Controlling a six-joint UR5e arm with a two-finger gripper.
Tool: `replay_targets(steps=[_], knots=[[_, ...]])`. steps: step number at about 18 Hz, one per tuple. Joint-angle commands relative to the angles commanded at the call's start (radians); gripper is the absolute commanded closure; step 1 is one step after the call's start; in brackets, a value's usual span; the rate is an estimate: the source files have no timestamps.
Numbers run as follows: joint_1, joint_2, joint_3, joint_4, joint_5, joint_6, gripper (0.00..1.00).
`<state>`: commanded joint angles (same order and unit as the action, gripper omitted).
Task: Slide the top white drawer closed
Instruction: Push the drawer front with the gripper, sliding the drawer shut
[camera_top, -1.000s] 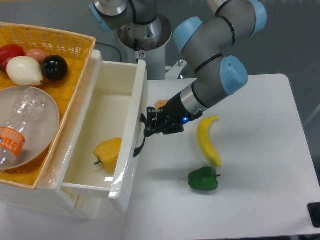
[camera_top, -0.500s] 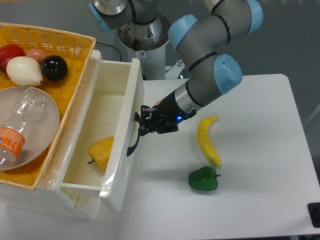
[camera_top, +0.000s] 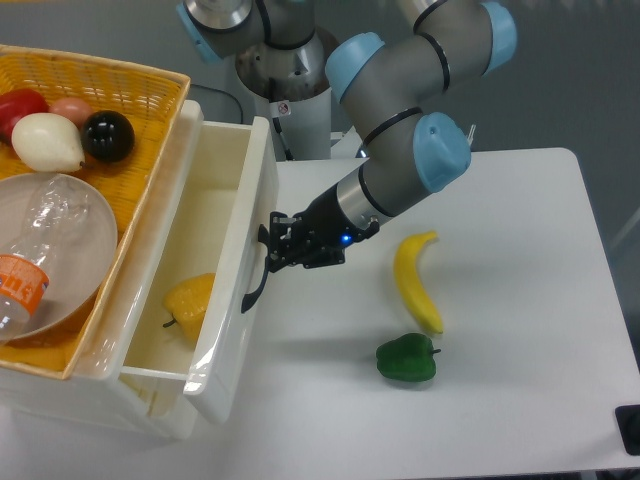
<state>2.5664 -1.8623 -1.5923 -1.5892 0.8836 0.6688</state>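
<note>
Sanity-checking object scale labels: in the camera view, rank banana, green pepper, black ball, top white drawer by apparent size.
1. top white drawer
2. banana
3. green pepper and black ball: close in apparent size and at different heights, so I won't rank them.

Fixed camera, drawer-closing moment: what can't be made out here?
- Pincer: dark fingers merge with the black handle; open or shut unclear.
- Top white drawer: its rear is hidden under the yellow basket.
- Bottle: cut off by the left edge.
- Black object: cut off at the right edge, unidentifiable.
</note>
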Motion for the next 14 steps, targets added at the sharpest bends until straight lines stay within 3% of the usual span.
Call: replay_targets(steps=[14], knots=[[-0.025, 0.017, -0.02, 0.0, -0.002, -0.012, 0.83]])
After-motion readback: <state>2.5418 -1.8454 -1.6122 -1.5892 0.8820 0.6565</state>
